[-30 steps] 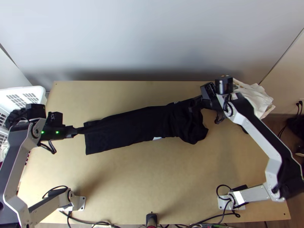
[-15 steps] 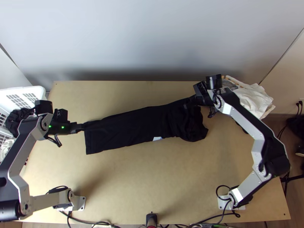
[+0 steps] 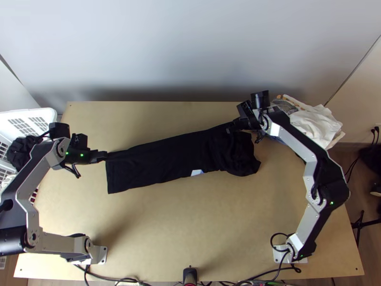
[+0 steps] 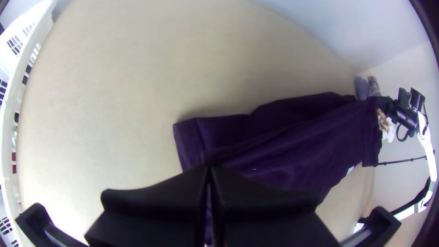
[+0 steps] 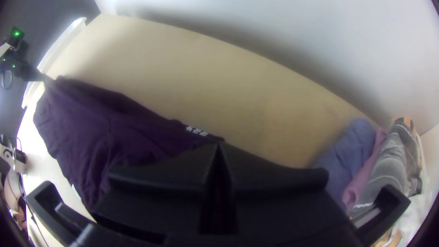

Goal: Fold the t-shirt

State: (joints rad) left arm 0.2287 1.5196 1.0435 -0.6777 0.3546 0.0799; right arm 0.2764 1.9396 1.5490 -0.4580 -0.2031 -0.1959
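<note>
Your left gripper (image 3: 103, 156) pinches the black t-shirt (image 3: 157, 164) at its left end, your right gripper (image 3: 232, 127) its far edge, toward the right.

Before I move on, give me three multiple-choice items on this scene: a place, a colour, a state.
1. In the top view, where is the basket?
A) At the table's right side
B) At the table's left side
C) Mid-table

2. What colour is it?
A) Red
B) Green
C) White

3. How does the t-shirt lie?
A) In a long strip between the grippers
B) Rolled into a ball
C) Hanging off the near edge

1 B: it stands at the left side of the table.
2 C: its rim and slotted wall are white.
3 A: the left gripper and right gripper each grip it, the cloth running between them.
</note>
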